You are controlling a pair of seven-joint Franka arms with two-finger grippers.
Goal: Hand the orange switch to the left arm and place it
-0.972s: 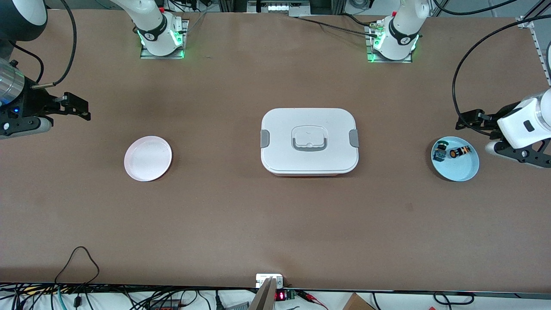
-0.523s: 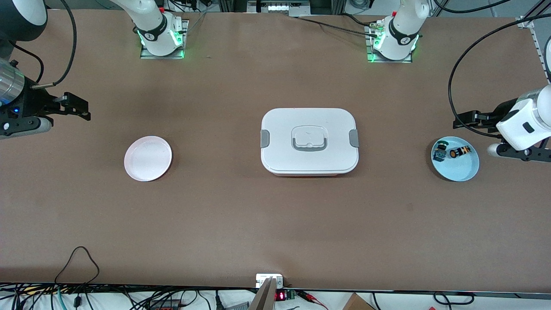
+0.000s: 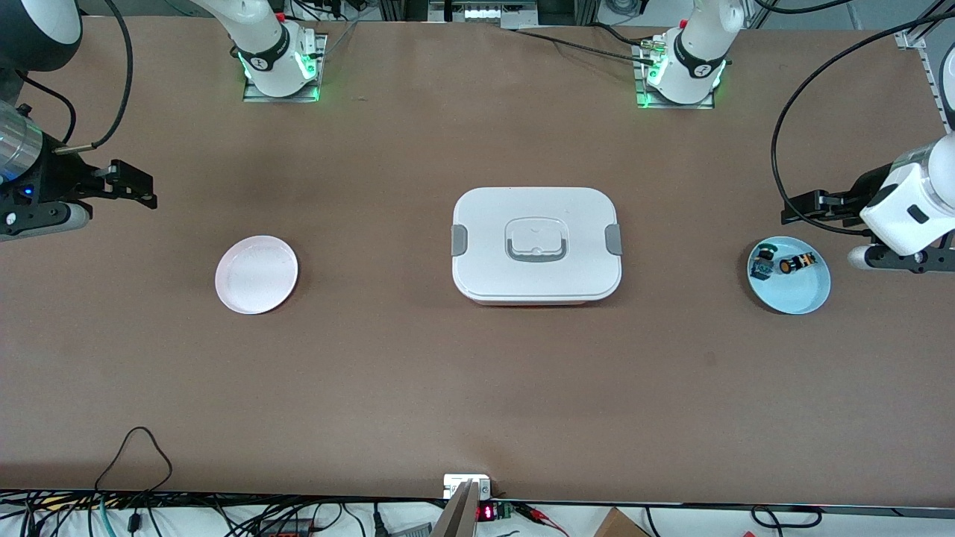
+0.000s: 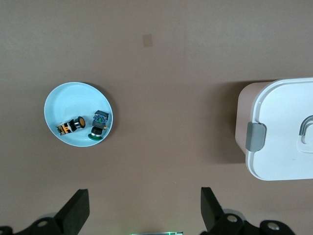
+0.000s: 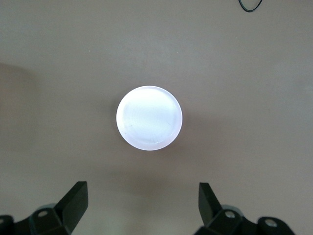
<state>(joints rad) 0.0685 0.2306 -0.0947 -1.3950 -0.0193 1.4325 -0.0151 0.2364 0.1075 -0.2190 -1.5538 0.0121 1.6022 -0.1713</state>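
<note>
The orange switch lies on its side in a light-blue plate at the left arm's end of the table. A similar black part with a green and blue cap lies beside it. My left gripper hangs open high up by that plate, apart from it, holding nothing. The white box with grey clips stands closed at mid-table. My right gripper hangs open and empty by the pink plate.
The pink plate holds nothing. Brown table surface stretches between the box and each plate. Both arm bases stand along the edge farthest from the front camera. Cables run along the nearest edge.
The left arm's hand has shifted a little toward the bases' edge of the table and turned slightly. The right arm, box, plates and both parts have not moved.
</note>
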